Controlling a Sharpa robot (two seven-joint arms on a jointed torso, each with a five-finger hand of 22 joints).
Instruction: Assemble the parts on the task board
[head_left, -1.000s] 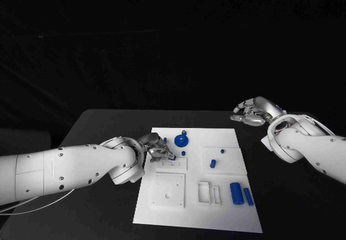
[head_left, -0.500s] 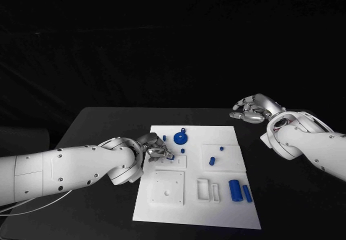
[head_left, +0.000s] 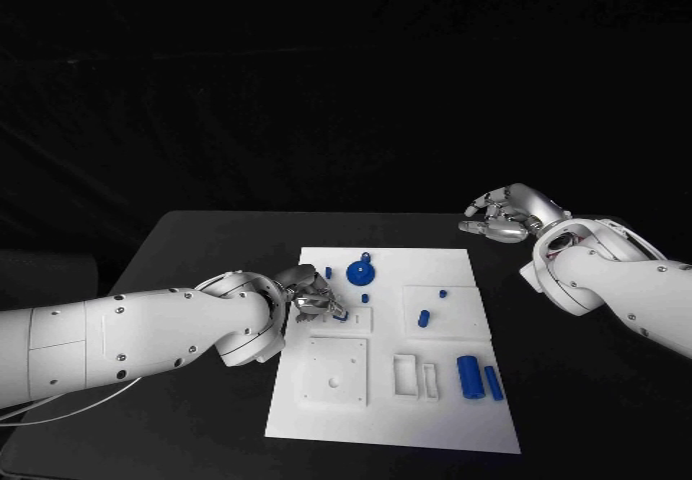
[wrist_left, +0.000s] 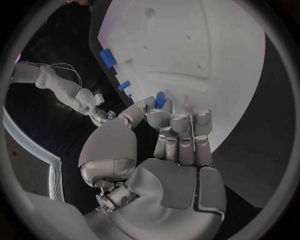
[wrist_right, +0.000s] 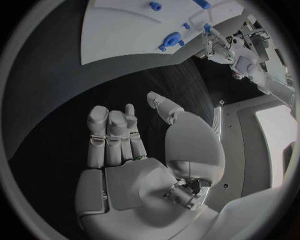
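The white task board (head_left: 433, 420) lies mid-table. My left hand (head_left: 307, 296) hovers over its far-left part and pinches a small blue piece (wrist_left: 160, 100) between thumb and a finger, just above a small raised white block (head_left: 351, 322). Loose on the board are a round blue piece with a handle (head_left: 361, 272), a short blue peg (head_left: 423, 319), a thick blue cylinder (head_left: 469, 375) and a thinner blue rod (head_left: 493, 383). My right hand (head_left: 505, 217) hangs off the board over the table's far right, holding nothing, its fingers loosely bent and the thumb apart (wrist_right: 125, 145).
A square white plate with holes (head_left: 335, 371) stands on the board's near half, with a slotted white block just beyond it. Small blue pegs (head_left: 329, 271) (head_left: 443, 293) lie farther back. Black table (head_left: 202, 260) surrounds the board.
The whole picture has shifted slightly. My left hand keeps its pinch on the small blue piece at the same spot, and the right hand has barely moved.
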